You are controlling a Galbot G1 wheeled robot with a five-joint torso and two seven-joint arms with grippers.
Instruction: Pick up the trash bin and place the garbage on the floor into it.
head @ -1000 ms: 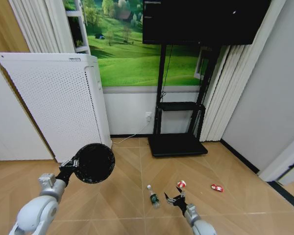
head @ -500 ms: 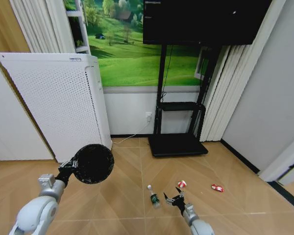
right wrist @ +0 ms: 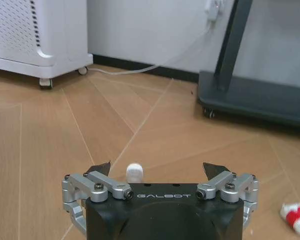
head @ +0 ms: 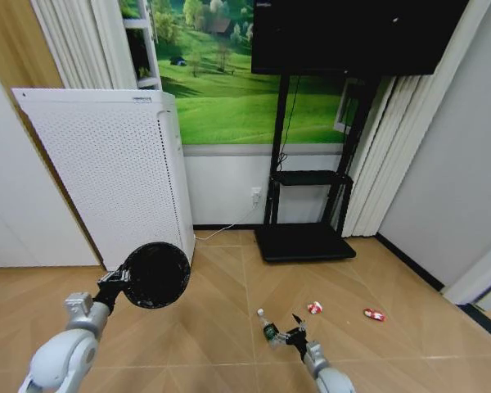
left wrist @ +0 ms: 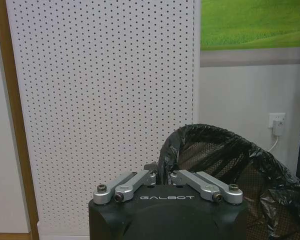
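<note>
A tall white perforated box appliance (head: 106, 176) stands on castors against the wall at the robot's left, and it forms the backdrop in the left wrist view (left wrist: 100, 100). To its right a black television stand (head: 303, 196) carries a dark screen before a green landscape mural (head: 221, 90). The wooden floor (head: 229, 327) runs in a herringbone pattern. The small round black wire-mesh trash bin (head: 155, 274), lined with a black plastic bag, is held off the floor in front of the appliance, its mouth tipped toward the head camera; in the left wrist view the bin (left wrist: 225, 160) sits ahead and to the right of the gripper body. The left gripper (head: 114, 282) is clenched on the bin's rim, its fingers drawn together over the bag's edge (left wrist: 162, 175). The right gripper (head: 293, 332) sits low above the floor with its jaws spread wide, unloaded. Just ahead of it lies the clear plastic bottle with a green label (head: 268, 327), its white cap (right wrist: 134, 172) appearing between the parted fingertips in the right wrist view. Farther right lie two crumpled red-and-white wrappers, the nearer wrapper (head: 314, 308) close to the bottle and the farther wrapper (head: 374, 313) well apart.
</note>
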